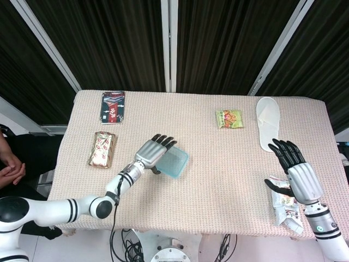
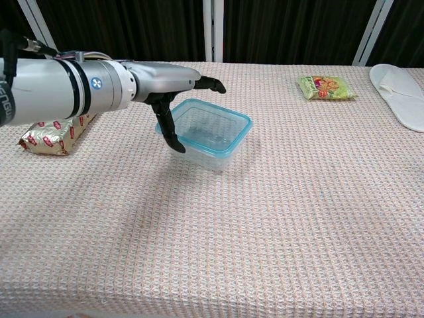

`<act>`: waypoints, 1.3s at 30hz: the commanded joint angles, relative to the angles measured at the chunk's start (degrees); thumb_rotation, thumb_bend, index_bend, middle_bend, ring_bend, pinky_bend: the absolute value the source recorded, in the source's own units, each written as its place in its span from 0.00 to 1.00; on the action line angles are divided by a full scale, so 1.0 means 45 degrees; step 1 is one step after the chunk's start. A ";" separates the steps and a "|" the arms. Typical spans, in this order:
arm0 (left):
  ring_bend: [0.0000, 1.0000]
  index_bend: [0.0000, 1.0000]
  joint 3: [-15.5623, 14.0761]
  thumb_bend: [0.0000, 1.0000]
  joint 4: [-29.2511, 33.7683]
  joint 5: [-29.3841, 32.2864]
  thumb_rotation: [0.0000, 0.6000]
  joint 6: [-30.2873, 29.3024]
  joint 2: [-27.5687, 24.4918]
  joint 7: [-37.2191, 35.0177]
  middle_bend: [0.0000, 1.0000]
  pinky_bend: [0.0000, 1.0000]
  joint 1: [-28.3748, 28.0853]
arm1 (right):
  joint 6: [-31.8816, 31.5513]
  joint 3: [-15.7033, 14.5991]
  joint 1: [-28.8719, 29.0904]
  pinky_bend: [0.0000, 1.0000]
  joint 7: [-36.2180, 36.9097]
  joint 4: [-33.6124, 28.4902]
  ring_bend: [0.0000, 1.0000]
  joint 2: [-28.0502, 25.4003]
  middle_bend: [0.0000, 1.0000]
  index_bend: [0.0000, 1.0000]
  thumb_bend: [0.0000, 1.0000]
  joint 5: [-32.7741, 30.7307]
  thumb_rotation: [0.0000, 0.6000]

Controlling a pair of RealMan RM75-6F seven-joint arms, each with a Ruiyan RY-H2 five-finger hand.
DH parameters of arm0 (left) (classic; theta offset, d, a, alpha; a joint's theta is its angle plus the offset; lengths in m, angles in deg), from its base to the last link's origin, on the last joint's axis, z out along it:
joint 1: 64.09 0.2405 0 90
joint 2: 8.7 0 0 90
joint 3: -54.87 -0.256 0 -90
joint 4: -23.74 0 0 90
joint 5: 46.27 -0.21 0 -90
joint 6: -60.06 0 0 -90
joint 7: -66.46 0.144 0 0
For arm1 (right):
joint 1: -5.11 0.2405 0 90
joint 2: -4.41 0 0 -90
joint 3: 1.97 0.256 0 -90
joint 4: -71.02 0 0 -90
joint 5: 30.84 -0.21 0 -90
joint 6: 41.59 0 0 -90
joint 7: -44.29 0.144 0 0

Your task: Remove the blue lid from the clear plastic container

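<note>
Now left hand (image 2: pixel 173 89) spread, thumb touching blue lid (image 2: pixel 207 132) edge, container (image 2: pixel 213 154) tilted; grip unclear.

surface (image 2: pixel 298 218): pale pinkish-beige, waffle-weave pattern all over. container (image 2: pixel 215 156) just under left hand: clear walls, lid (image 2: pixel 228 126) rim teal-blue, see-through panel. left hand (image 2: pixel 159 83): silver back, black fingers. right hand (image 1: pixel 299 176): same silver/black combo. packet (image 1: pixel 103 149) out past left hand's little-finger side: gold with red print. farther packet (image 1: pixel 113 106): dark, red and white graphics. snack bag (image 2: pixel 326 87) well off toward right hand: green, orange-red picture. slipper (image 1: pixel 268 121) just beyond right hand: plain white. wrapper (image 1: pixel 286 204) under right hand: white with some green.
</note>
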 commanded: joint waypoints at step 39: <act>0.06 0.20 -0.2272 0.00 -0.0576 0.4431 1.00 0.0265 -0.0541 -0.0169 0.19 0.06 -0.3628 | 0.0713 -0.0467 0.0497 0.00 0.0087 0.0257 0.00 0.1021 0.00 0.00 0.12 0.0939 1.00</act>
